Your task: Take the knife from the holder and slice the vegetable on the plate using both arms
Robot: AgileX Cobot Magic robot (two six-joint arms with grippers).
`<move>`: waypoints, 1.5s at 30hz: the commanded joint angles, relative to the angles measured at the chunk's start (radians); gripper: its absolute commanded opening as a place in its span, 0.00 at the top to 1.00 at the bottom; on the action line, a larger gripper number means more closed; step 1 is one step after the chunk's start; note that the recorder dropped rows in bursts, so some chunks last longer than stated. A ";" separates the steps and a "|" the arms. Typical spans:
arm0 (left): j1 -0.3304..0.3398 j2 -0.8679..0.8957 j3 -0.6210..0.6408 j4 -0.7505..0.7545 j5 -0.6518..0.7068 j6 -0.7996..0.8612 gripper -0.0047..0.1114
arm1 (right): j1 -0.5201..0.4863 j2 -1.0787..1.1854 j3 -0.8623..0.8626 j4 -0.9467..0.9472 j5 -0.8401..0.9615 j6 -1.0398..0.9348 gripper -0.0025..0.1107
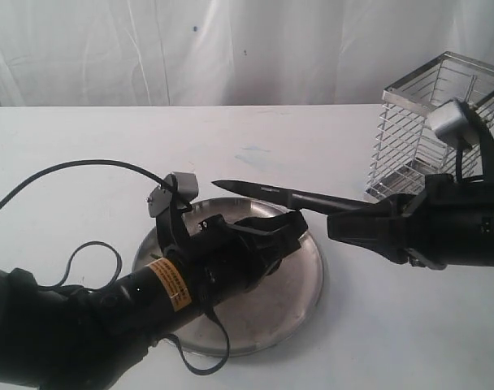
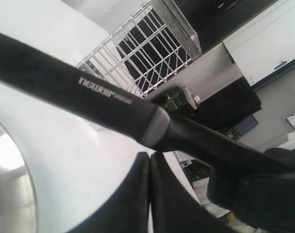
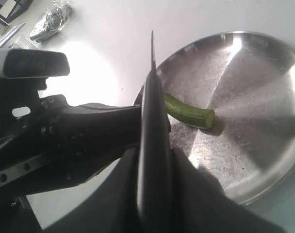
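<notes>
The black knife [image 1: 271,192] hangs level over the plate [image 1: 300,284], its tip pointing left. My right gripper [image 1: 344,221] is shut on its handle, and the blade [image 3: 152,121] runs out between the fingers [image 3: 186,170]. The green vegetable [image 3: 188,112] lies on the plate [image 3: 254,97] just beyond the blade; its near end is hidden behind the knife. My left gripper [image 1: 289,226] hangs well above the plate with its fingers [image 2: 138,194] pressed together, right under the knife [image 2: 104,99]. It does not touch the vegetable. The wire holder [image 1: 438,122] stands at the back right.
The left arm [image 1: 149,292] lies across the plate's left half, with a cable [image 1: 76,175] looping over the table. The holder [image 2: 142,53] is close behind the right arm. A crumpled wrapper [image 3: 53,19] lies off to the side.
</notes>
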 commanded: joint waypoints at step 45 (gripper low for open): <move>-0.004 0.051 -0.066 0.008 -0.002 0.034 0.96 | 0.015 0.004 0.071 0.064 -0.058 -0.006 0.98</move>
